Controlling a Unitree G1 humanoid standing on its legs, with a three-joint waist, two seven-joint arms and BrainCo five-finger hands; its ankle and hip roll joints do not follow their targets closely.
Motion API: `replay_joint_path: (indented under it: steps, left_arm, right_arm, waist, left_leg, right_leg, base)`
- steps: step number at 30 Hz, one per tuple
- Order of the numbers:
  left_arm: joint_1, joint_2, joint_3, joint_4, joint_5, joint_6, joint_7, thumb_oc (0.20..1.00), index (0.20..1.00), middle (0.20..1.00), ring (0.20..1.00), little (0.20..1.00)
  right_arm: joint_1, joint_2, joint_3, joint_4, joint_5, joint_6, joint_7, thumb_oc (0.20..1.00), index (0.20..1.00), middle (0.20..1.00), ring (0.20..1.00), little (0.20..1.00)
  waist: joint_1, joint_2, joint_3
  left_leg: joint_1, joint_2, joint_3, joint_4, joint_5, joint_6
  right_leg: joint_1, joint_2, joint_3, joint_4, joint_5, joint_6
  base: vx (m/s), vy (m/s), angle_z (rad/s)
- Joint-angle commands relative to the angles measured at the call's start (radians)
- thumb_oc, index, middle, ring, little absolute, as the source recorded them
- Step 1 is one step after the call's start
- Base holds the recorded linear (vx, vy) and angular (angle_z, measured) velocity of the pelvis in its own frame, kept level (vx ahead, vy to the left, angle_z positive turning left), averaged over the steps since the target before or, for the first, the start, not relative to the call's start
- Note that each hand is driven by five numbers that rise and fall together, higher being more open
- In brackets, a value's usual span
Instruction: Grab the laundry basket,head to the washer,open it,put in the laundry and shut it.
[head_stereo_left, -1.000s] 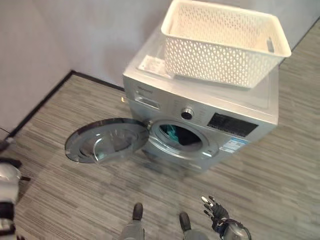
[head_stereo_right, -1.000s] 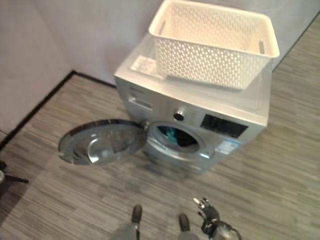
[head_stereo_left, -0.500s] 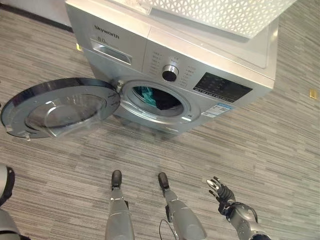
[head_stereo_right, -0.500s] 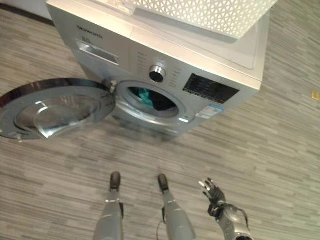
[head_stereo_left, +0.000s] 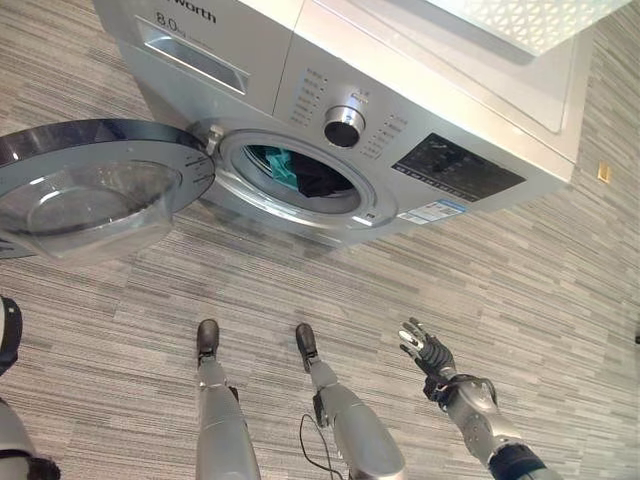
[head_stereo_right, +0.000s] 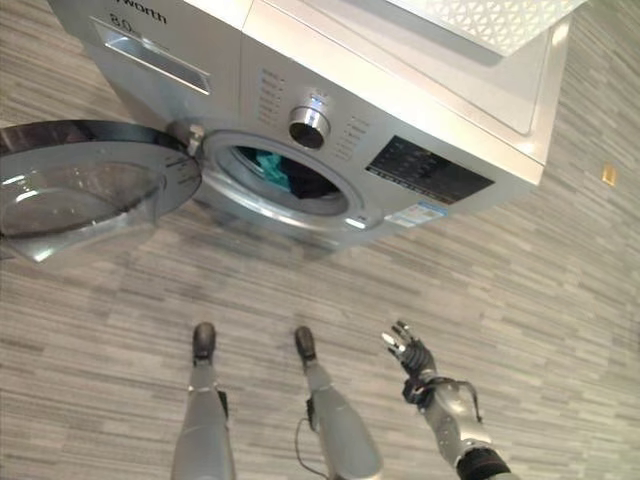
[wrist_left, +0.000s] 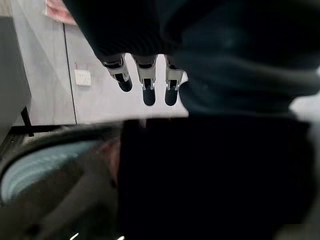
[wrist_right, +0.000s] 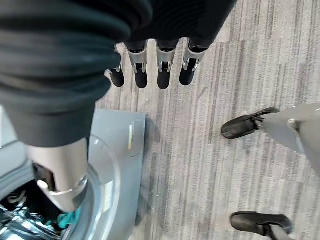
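The silver front-loading washer (head_stereo_left: 400, 130) stands at twelve o'clock on the grey striped plank floor (head_stereo_left: 520, 270). Its round glass-and-chrome door (head_stereo_left: 85, 185) is swung fully open toward nine o'clock, hanging from a hinge at the left rim of the drum opening. Inside the drum lies the laundry (head_stereo_left: 300, 175): a teal piece at the near left with a dark piece beside it, both past the chrome ring. Above the opening sit a round silver dial (head_stereo_left: 343, 127) and, toward four o'clock of it, a dark display panel (head_stereo_left: 458, 168). The white perforated plastic laundry basket (head_stereo_left: 530, 18) rests on the washer's top at one o'clock, with just its lower edge in view.

The right hand (head_stereo_left: 425, 349) hangs low at five o'clock, over bare floor and well apart from the washer, its fingers (wrist_right: 160, 70) straight and loosely spread, holding nothing. In the left wrist view the left hand (wrist_left: 145, 82) also shows straight, relaxed fingers with nothing between them, pointing at a pale wall with a white socket plate (wrist_left: 82, 77); the curved door rim lies below it.
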Motion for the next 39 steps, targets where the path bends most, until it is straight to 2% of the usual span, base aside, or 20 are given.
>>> replay_joint_path:
  steps: [1,3,5,6,8,11,15,18,21,26,27,29,35,39]
  left_arm:
    - [0.238,-0.079,-0.008,0.024,0.057,0.037,-0.252,1.0,1.0,1.0,1.0,1.0]
    - [0.349,-0.133,0.025,-0.03,0.054,0.036,-0.317,1.0,1.0,1.0,1.0,1.0]
    - [0.389,-0.161,0.035,-0.05,0.062,0.029,-0.323,1.0,1.0,1.0,1.0,1.0]
    - [0.478,-0.217,0.034,-0.095,0.112,0.014,-0.322,1.0,1.0,1.0,1.0,1.0]
    - [0.517,-0.237,0.034,-0.117,0.127,0.01,-0.321,1.0,1.0,1.0,1.0,1.0]
    - [0.669,-0.321,0.0,-0.218,0.172,-0.024,-0.326,1.0,1.0,1.0,1.0,1.0]
    - [0.801,-0.36,-0.03,-0.461,0.13,-0.067,-0.322,1.0,1.0,1.0,1.0,1.0]
    - [0.845,-0.406,0.011,-0.589,0.066,-0.088,-0.205,1.0,1.0,1.0,1.0,1.0]
    - [0.864,-0.513,0.062,-0.642,0.031,-0.112,-0.083,1.0,1.0,1.0,1.0,1.0]
    - [0.925,-0.638,0.191,-0.745,-0.105,-0.16,0.023,1.0,1.0,1.0,1.0,1.0]
    - [0.925,-0.638,0.191,-0.745,-0.105,-0.16,0.023,1.0,1.0,1.0,1.0,1.0]
    - [0.954,-0.654,0.271,-0.763,-0.171,-0.181,0.079,1.0,1.0,1.0,1.0,1.0]
    - [1.09,-0.668,0.388,-0.792,-0.301,-0.205,0.066,1.0,1.0,1.0,1.0,1.0]
    - [1.116,-0.658,0.365,-0.793,-0.272,-0.202,0.036,1.0,1.0,1.0,1.0,1.0]
  right_arm:
    - [0.042,-0.009,-0.009,0.035,-0.049,0.046,0.021,1.0,1.0,1.0,1.0,1.0]
    - [0.059,-0.018,-0.015,0.036,-0.074,0.064,0.043,1.0,1.0,1.0,1.0,1.0]
    - [0.064,-0.025,-0.017,0.033,-0.084,0.07,0.055,1.0,1.0,1.0,1.0,1.0]
    - [0.073,-0.046,-0.03,0.024,-0.11,0.081,0.069,1.0,1.0,1.0,1.0,1.0]
    - [0.084,-0.06,-0.042,0.011,-0.12,0.087,0.076,1.0,1.0,1.0,1.0,1.0]
    - [0.105,-0.096,-0.102,0.005,-0.143,0.092,0.096,1.0,1.0,1.0,1.0,1.0]
    - [0.124,-0.104,-0.165,0.031,-0.175,0.086,0.107,1.0,1.0,1.0,1.0,1.0]
    - [0.152,-0.101,-0.201,0.06,-0.186,0.068,0.115,1.0,1.0,1.0,1.0,1.0]
    - [0.164,-0.083,-0.228,0.12,-0.181,0.048,0.099,1.0,1.0,1.0,1.0,1.0]
    - [0.213,-0.053,-0.262,0.18,-0.208,0.037,0.068,1.0,1.0,1.0,1.0,1.0]
    - [0.213,-0.053,-0.262,0.18,-0.208,0.037,0.068,1.0,1.0,1.0,1.0,1.0]
    - [0.231,-0.024,-0.277,0.198,-0.21,0.033,0.055,1.0,1.0,1.0,1.0,1.0]
    - [0.271,-0.001,-0.311,0.176,-0.208,0.028,0.054,1.0,1.0,1.0,1.0,1.0]
    - [0.271,-0.006,-0.315,0.174,-0.217,0.031,0.055,1.0,1.0,1.0,1.0,1.0]
  waist:
    - [-0.016,-0.011,-0.059]
    - [-0.013,0.003,-0.071]
    - [-0.013,0.009,-0.076]
    - [-0.012,0.024,-0.085]
    - [-0.012,0.032,-0.089]
    - [-0.007,0.069,-0.105]
    - [0.003,0.11,-0.128]
    - [0.007,0.13,-0.151]
    - [0.007,0.145,-0.177]
    - [0.012,0.161,-0.21]
    - [0.012,0.161,-0.21]
    - [0.018,0.163,-0.216]
    - [0.023,0.18,-0.235]
    - [0.026,0.188,-0.24]
  left_leg:
    - [-0.035,-0.019,0.0,0.043,-0.043,0.069]
    - [-0.007,-0.021,0.008,0.042,-0.054,0.07]
    - [0.009,-0.023,0.012,0.039,-0.059,0.072]
    - [0.043,-0.023,0.021,0.037,-0.068,0.073]
    - [0.06,-0.024,0.023,0.036,-0.072,0.073]
    - [0.137,-0.025,0.032,0.017,-0.084,0.075]
    - [0.217,-0.015,0.059,-0.032,-0.079,0.078]
    - [0.262,-0.014,0.073,-0.061,-0.074,0.078]
    - [0.292,-0.016,0.08,-0.081,-0.069,0.076]
    - [0.335,-0.017,0.087,-0.109,-0.066,0.073]
    - [0.335,-0.017,0.087,-0.109,-0.066,0.073]
    - [0.341,-0.021,0.08,-0.119,-0.06,0.072]
    - [0.344,-0.03,0.068,-0.143,-0.047,0.071]
    - [0.342,-0.035,0.066,-0.148,-0.041,0.071]
  right_leg:
    - [0.024,-0.094,0.005,0.022,-0.039,0.097]
    - [0.035,-0.095,0.008,0.033,-0.048,0.093]
    - [0.041,-0.096,0.009,0.039,-0.052,0.091]
    - [0.052,-0.096,0.013,0.059,-0.065,0.087]
    - [0.058,-0.095,0.017,0.068,-0.071,0.086]
    - [0.092,-0.089,0.034,0.096,-0.099,0.078]
    - [0.125,-0.092,0.051,0.095,-0.109,0.074]
    - [0.152,-0.099,0.053,0.091,-0.119,0.071]
    - [0.169,-0.104,0.053,0.086,-0.128,0.07]
    - [0.204,-0.105,0.048,0.069,-0.138,0.063]
    - [0.204,-0.105,0.048,0.069,-0.138,0.063]
    - [0.219,-0.106,0.042,0.055,-0.14,0.059]
    - [0.24,-0.112,0.022,0.034,-0.142,0.054]
    - [0.246,-0.116,0.011,0.035,-0.145,0.053]
  base:
    - [0.06,0.04,-0.16]
    - [0.07,0.02,-0.14]
    - [0.06,0.01,-0.05]
    - [0.09,0.021,-0.06]
    - [0.09,0.017,-0.17]
    - [0.12,0.023,-0.1]
    - [0.1,0.017,-0.26]
    - [0.09,-0.017,-0.15]
    - [0.07,-0.039,-0.03]
    - [0.06,-0.061,-0.02]
    - [0.03,-0.086,-0.04]
    - [0.0,-0.071,-0.02]
    - [0.0,-0.032,0.05]
    - [0.0,-0.005,0.15]
